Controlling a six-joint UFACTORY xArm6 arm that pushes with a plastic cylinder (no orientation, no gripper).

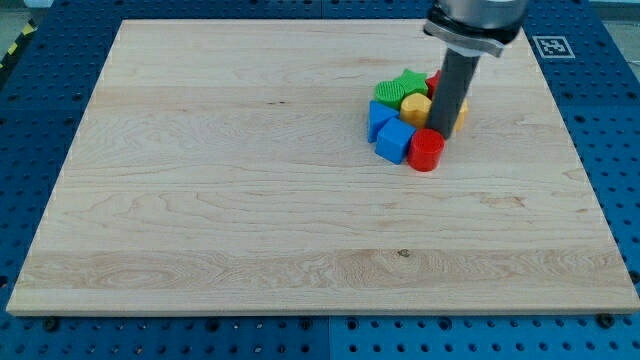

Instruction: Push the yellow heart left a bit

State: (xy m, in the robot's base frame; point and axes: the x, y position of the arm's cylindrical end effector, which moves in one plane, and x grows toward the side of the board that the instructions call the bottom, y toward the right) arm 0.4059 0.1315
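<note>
A tight cluster of blocks sits at the board's upper right. One yellow block point(415, 107) lies in its middle, and a second yellow piece point(461, 112) peeks out to the right of the rod; I cannot tell which one is the heart. My tip point(440, 127) stands between these two yellow pieces, just behind the red cylinder point(426, 150). It touches or nearly touches the middle yellow block's right side.
Also in the cluster are a green star point(407, 82), a green block point(390, 93), a blue block point(380, 117), a blue cube point(395, 141) and a red piece point(433, 80) behind the rod. The wooden board point(250, 200) lies on a blue perforated table.
</note>
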